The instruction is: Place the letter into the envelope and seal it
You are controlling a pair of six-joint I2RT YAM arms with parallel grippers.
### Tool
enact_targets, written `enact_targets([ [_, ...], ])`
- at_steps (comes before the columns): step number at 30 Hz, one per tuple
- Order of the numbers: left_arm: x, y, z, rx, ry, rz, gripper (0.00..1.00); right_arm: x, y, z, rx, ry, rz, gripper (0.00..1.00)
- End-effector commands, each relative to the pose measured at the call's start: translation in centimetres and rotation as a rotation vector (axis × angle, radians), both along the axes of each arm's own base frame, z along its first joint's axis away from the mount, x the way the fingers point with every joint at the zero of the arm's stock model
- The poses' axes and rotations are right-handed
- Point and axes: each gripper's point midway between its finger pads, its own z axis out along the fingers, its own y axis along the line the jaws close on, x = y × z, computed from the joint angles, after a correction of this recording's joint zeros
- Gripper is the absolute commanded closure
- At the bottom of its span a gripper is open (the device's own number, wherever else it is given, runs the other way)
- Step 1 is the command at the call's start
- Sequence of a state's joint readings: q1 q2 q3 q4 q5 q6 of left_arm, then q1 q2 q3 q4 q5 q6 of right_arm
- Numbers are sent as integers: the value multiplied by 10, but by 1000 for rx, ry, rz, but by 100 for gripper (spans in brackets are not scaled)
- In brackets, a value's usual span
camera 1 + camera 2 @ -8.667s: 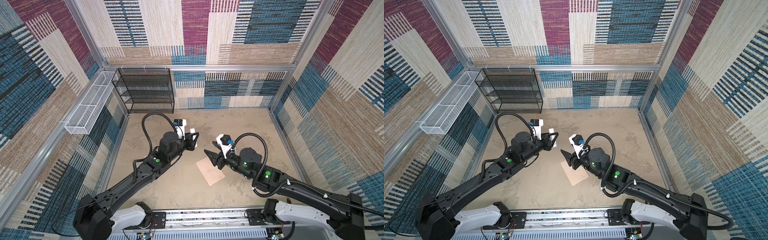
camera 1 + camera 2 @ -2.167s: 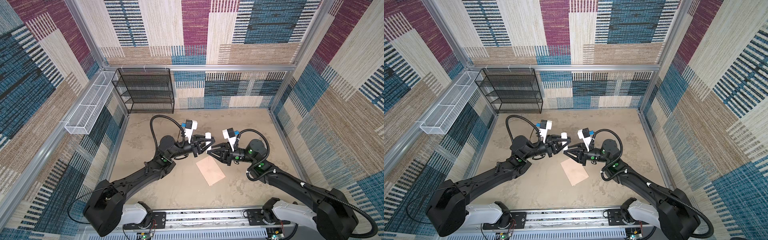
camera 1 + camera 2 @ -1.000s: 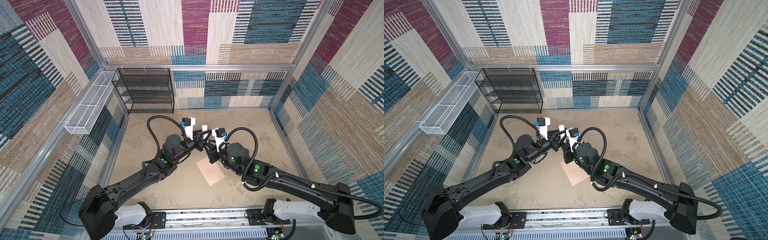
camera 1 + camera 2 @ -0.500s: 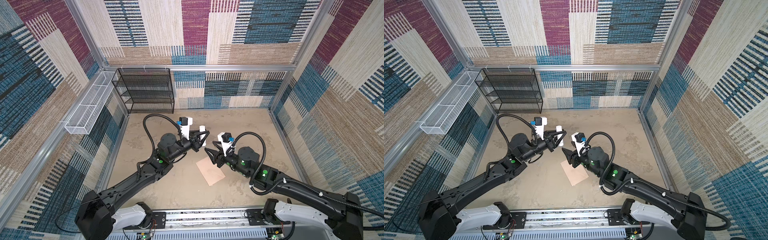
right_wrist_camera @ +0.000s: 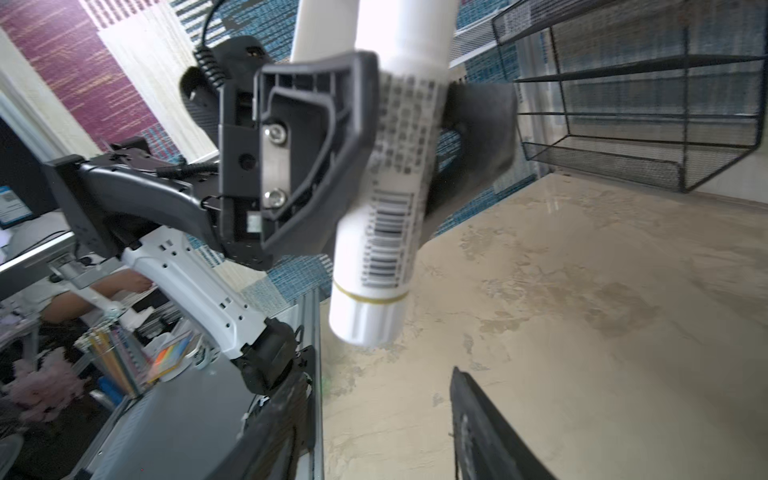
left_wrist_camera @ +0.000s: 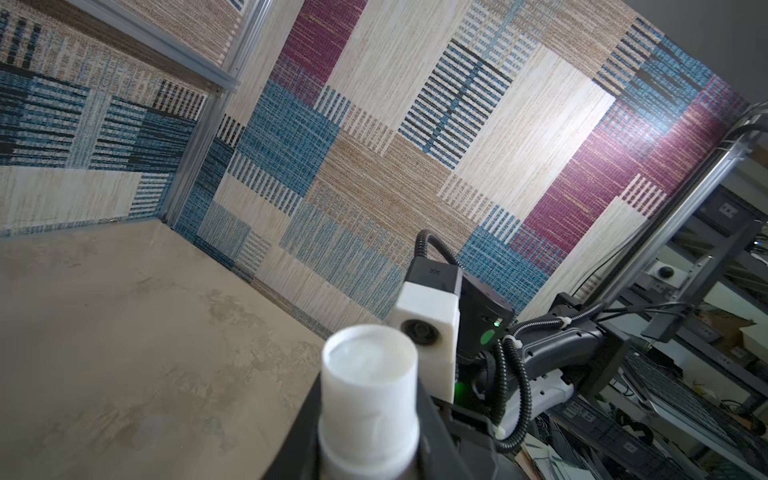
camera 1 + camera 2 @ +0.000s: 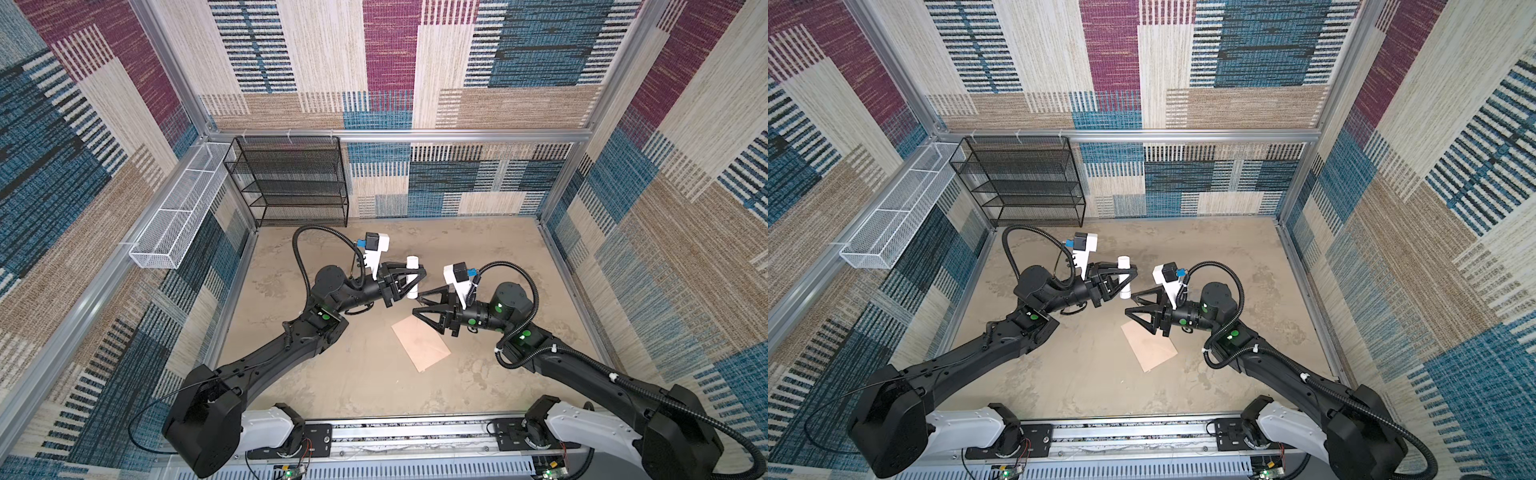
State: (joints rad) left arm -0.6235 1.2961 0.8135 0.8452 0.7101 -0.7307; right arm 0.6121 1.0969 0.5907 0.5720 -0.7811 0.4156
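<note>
The pale peach-pink envelope [image 7: 420, 343] [image 7: 1152, 349] lies flat on the tan table, flap not showing. The letter is out of view. My left gripper [image 7: 417, 279] [image 7: 1129, 279] hangs above the table, shut on an upright white tube [image 7: 413, 262] [image 7: 1124, 264]. In the left wrist view the tube [image 6: 370, 386] fills the space between the jaws. My right gripper [image 7: 417, 304] [image 7: 1129, 305] stands open and empty just right of the tube, over the envelope's far corner. In the right wrist view the printed tube [image 5: 390, 199] is ahead of the open right gripper [image 5: 382, 419].
A black wire shelf [image 7: 291, 178] stands at the back left against the wall. A white wire basket [image 7: 178, 216] hangs on the left wall. Patterned walls close in three sides, and a metal rail [image 7: 407, 434] runs along the front edge.
My right gripper opened, let go of the tube and drew back to the right. My left gripper kept hold of the tube and shifted slightly.
</note>
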Motion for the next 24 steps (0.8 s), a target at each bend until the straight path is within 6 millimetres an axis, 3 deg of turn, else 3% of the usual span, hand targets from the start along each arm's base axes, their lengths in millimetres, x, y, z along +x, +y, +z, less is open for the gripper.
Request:
enact_targets([
  [1,-14,1,15,-53,-45,-67,100,-18,-1,28,102,-52,116,41],
  [14,-15,-3,13,-69,-39,-99,100,-11,0,37,132,-34,122,45],
  [24,-12,-5,10,-68,-25,-97,100,-10,3,38,129,-33,137,64],
])
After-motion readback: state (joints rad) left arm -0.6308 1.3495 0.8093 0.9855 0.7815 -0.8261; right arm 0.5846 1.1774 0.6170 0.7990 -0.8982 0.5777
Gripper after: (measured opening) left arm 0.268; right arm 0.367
